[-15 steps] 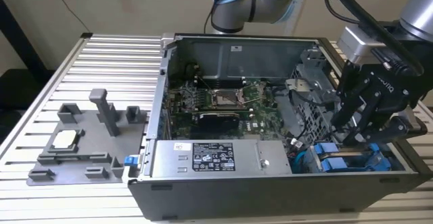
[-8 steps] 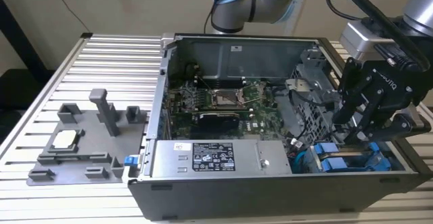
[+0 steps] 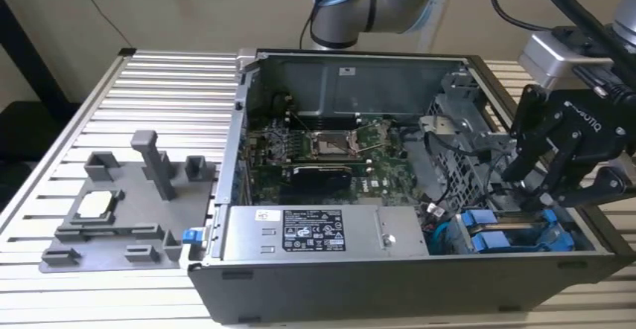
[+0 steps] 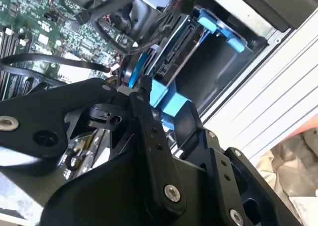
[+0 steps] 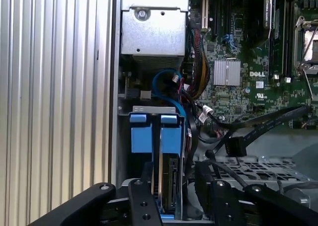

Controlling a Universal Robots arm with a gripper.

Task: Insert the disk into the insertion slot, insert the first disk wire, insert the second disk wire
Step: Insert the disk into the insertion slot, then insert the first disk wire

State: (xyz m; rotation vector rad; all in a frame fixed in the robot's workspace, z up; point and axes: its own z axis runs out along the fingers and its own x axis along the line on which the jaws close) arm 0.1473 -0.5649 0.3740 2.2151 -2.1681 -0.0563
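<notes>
Progress seems to stand at the end of the first step. In the first wrist view the disk (image 5: 170, 179) stands on edge inside the insertion slot (image 5: 157, 151) of the open computer case (image 3: 398, 288), which rests on the desk (image 3: 169, 83). Its blue handle lies level with the handle of the other drive (image 5: 138, 134) just beside it, so I judge it is fully or almost fully pushed in. The tool (image 5: 174, 165) is open above the disk, not holding it. The two wires look not yet inserted: a black cable connector (image 5: 235, 146) hangs free near the cage. Whether any wire joins the hidden end of the disk, I cannot tell.
</notes>
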